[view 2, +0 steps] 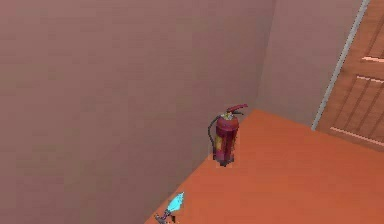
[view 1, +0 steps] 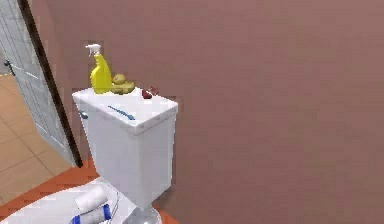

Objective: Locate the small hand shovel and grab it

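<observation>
Forward view: a glossy white toilet tank [view 1: 128, 140] carries a yellow plastic spray bottle [view 1: 100, 76], a lumpy brown thing [view 1: 122, 83] and a small red one.

Arm side view: on the smooth orange floor [view 2: 300, 175], apart from the upright cylindrical fire extinguisher [view 2: 226, 138], lies a small tool [view 2: 175, 206] with a pointed pale-blue blade, probably the hand shovel. It is best to centre the base on it, then reach low for its dark handle. The end effector's state cannot be told.
</observation>
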